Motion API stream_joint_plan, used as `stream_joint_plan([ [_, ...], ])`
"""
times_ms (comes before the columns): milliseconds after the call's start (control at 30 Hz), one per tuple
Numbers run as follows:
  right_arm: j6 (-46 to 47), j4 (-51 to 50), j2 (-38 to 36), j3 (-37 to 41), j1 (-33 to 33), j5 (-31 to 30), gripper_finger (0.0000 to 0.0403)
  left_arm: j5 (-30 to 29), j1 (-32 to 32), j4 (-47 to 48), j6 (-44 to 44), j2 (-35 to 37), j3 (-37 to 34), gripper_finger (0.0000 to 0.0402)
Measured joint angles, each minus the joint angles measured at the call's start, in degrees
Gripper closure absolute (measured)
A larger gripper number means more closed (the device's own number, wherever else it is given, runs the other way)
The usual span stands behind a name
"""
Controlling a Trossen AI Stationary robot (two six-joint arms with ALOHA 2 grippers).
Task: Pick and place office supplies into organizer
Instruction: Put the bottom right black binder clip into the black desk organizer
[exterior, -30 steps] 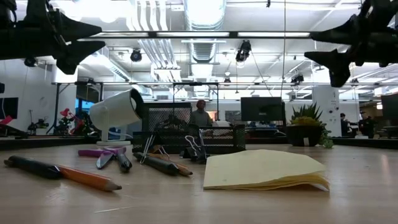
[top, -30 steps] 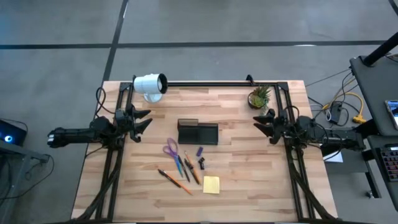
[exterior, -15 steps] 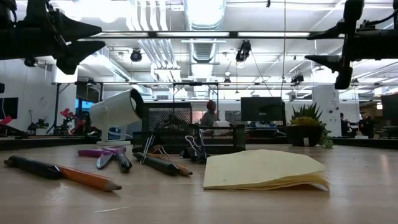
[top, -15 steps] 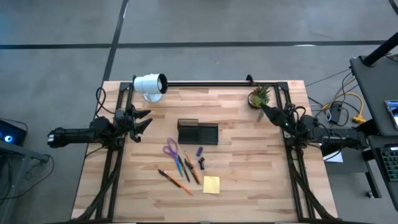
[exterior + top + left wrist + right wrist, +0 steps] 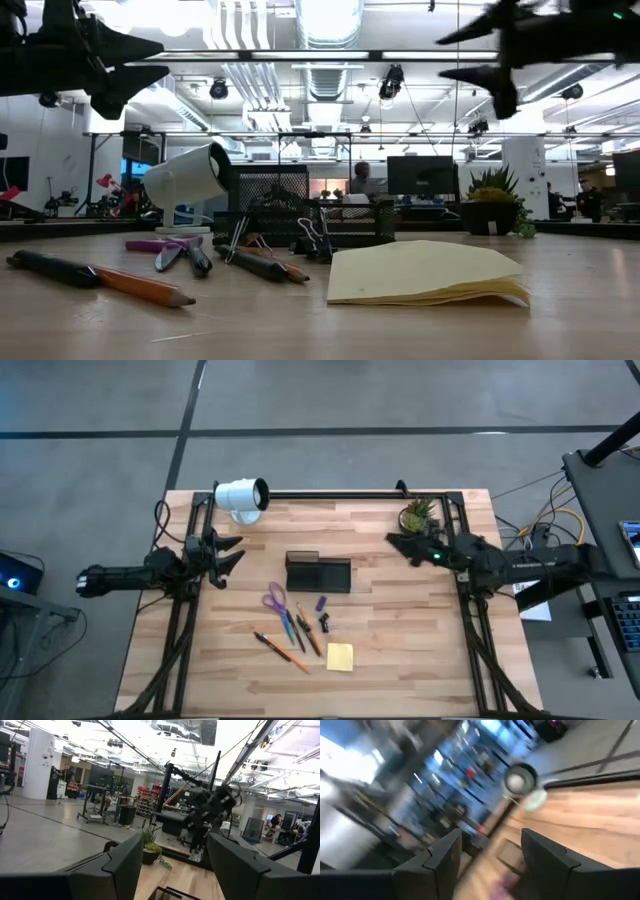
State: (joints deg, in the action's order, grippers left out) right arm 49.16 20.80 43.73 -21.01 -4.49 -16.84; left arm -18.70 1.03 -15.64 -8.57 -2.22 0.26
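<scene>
Left gripper (image 5: 232,552): waits over the worktop's (image 5: 400,640) left edge, fingers spread, empty.
Right gripper (image 5: 396,542): over the right side near the plant (image 5: 418,515), fingers spread, empty.
Supplies: scissors (image 5: 275,599), pens (image 5: 296,632), sticky pad (image 5: 340,656) lie just in front of the organizer (image 5: 318,572).

Table (image 5: 420,660): light wooden butcher-block top, rectangular, framed by black rails.

On it, far edge: white cylindrical lamp-like object (image 5: 242,497) at the left corner; small potted green plant (image 5: 417,516) toward the right corner.

Centre: black organizer (image 5: 317,573), compartmented.

Nearer side, just beside the organizer: purple-handled scissors (image 5: 275,600); small purple bit (image 5: 321,603); small black clip (image 5: 324,623); blue pen (image 5: 288,627); orange pencils (image 5: 309,636); a dark-and-orange pencil (image 5: 279,650); square yellow sticky-note pad (image 5: 339,656), nearest the front.
</scene>
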Motion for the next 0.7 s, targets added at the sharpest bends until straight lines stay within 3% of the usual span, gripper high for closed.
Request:
stream_joint_plan([
  [167, -1.4, -20.3, 10.5, -14.1, -0.2, -0.7, 0.0216, 0.0, 0.0, -0.3, 0.1, 0.0, 0.0, 0.0194],
  [333, 2.0, -40.7, 17.7, -23.3, 0.2, 10.2, 0.0218, 0.0, 0.0, -0.3, -0.1, 0.0, 0.0, 0.0194],
  [533, 2.1, -44.8, 26.6, -28.3, 8.6, 18.2, 0.0209, 0.0, 0.0, -0.2, -0.1, 0.0, 0.0, 0.0194],
  [700, 5.5, -44.6, 38.4, -33.5, 16.3, 18.4, 0.0209, 0.0, 0.0, -0.1, 0.0, 0.0, 0.0, 0.0194],
])
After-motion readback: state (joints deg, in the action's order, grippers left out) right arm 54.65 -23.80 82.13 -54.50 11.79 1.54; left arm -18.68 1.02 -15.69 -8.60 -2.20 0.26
